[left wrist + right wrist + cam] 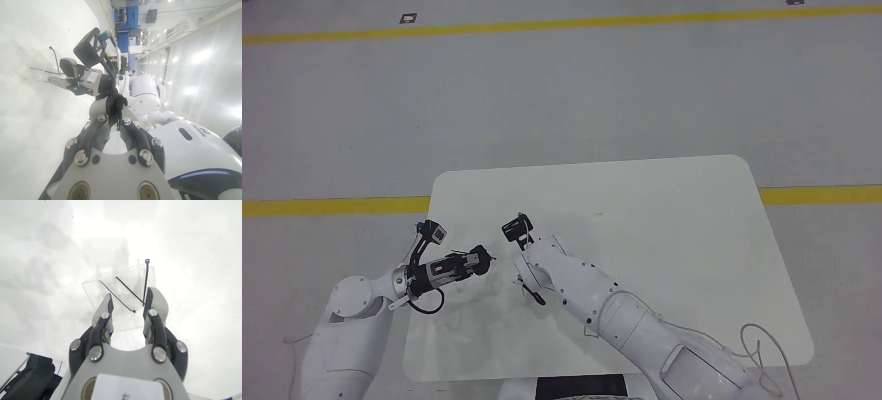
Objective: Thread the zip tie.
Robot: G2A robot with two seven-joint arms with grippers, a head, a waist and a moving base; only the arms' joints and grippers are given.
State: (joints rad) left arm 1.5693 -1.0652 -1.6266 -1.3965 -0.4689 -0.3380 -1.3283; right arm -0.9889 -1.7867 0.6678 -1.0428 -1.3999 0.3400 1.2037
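A clear acrylic stand (94, 291) sits on the white table (672, 220) with thin black zip ties on it. One zip tie (146, 281) stands nearly upright, head up, bent at its low end against a finger (149, 298) of my right gripper (130, 292). That gripper is open over the stand. A second zip tie (117, 296) lies slanted between the fingers, untouched. In the left wrist view the right gripper (55, 71) points at the stand (43, 56). My left gripper (482, 260) hovers beside the right wrist, fingers (108, 106) shut; anything between them is hidden.
The stand is left of the table's middle, where both arms (572, 280) meet. A thin black strand (60, 366) sticks up beside a dark shape in the right wrist view. The table's edge runs close behind the left arm (352, 310).
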